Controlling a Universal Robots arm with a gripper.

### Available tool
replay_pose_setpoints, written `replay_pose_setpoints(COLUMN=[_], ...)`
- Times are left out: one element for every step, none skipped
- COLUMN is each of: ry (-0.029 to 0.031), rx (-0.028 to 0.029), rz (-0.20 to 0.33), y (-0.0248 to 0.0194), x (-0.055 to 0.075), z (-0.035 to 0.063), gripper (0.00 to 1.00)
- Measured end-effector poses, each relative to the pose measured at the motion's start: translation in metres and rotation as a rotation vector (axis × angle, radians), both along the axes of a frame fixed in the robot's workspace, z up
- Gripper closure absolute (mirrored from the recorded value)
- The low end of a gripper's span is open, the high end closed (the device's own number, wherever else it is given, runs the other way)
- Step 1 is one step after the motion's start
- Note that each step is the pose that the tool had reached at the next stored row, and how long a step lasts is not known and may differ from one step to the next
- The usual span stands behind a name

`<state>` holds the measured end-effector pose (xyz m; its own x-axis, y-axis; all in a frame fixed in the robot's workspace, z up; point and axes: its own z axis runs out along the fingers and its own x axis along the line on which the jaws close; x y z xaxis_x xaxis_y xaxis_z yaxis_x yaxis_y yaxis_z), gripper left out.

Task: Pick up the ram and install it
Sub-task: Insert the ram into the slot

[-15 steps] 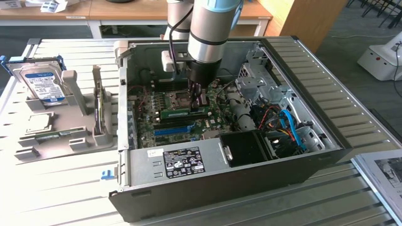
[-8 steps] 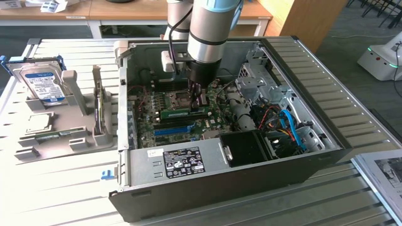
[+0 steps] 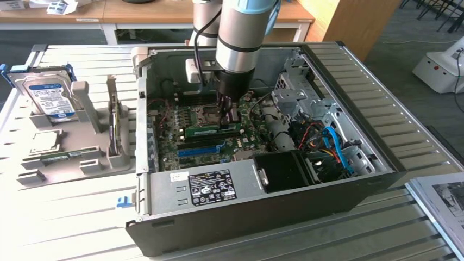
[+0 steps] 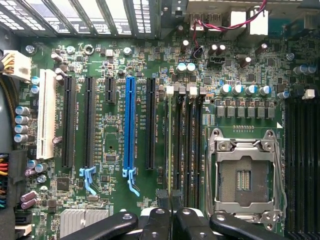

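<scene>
The ram (image 3: 206,130) is a thin green stick lying level over the motherboard's (image 3: 170,147) black memory slots inside the open computer case (image 3: 239,217). In the wrist view I see the ram (image 4: 170,145) edge-on, lined up along the black slots (image 4: 192,145) beside the CPU socket (image 4: 245,175). My gripper (image 3: 230,116) reaches straight down into the case. Its black fingertips (image 4: 163,196) are pressed close on either side of the stick's edge, so the gripper (image 4: 169,197) is shut on the ram. I cannot tell whether the stick sits fully in its slot.
A bright blue slot (image 4: 130,125) and a white slot (image 4: 48,115) lie beside the memory slots. The power supply (image 3: 210,185), a black shroud (image 3: 290,168) and blue cables (image 3: 335,144) crowd the case. A grey holder (image 3: 73,155) at the exterior view's left carries a hard drive (image 3: 51,98).
</scene>
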<state>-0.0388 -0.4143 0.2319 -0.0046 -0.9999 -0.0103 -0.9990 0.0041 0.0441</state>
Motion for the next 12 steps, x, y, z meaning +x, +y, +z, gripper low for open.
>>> replay_pose_setpoints(ry=[0.0000, 0.0000, -0.0001, 0.0000, 0.0000, 0.0000, -0.0001, -0.0001, -0.0002, -0.0002, -0.0002, -0.0001], rx=[0.0000, 0.0000, 0.0000, -0.0001, -0.0001, 0.0000, 0.0001, 0.0002, 0.0002, 0.0002, 0.0001, 0.0000], rz=[0.000, 0.000, 0.000, 0.000, 0.000, 0.000, 0.000, 0.000, 0.000, 0.000, 0.000, 0.000], y=[0.0000, 0.0000, 0.0000, 0.0000, 0.0000, 0.0000, 0.0000, 0.0001, 0.0002, 0.0004, 0.0005, 0.0006], x=[0.0006, 0.0006, 0.0006, 0.0006, 0.0006, 0.0006, 0.0006, 0.0006, 0.0007, 0.0007, 0.0006, 0.0006], z=[0.0000, 0.0000, -0.0001, -0.0001, -0.0002, -0.0009, -0.0010, -0.0010, -0.0011, -0.0011, -0.0011, -0.0012], gripper=[0.88, 0.88, 0.88, 0.88, 0.88, 0.88, 0.88, 0.88, 0.88, 0.88, 0.88, 0.88])
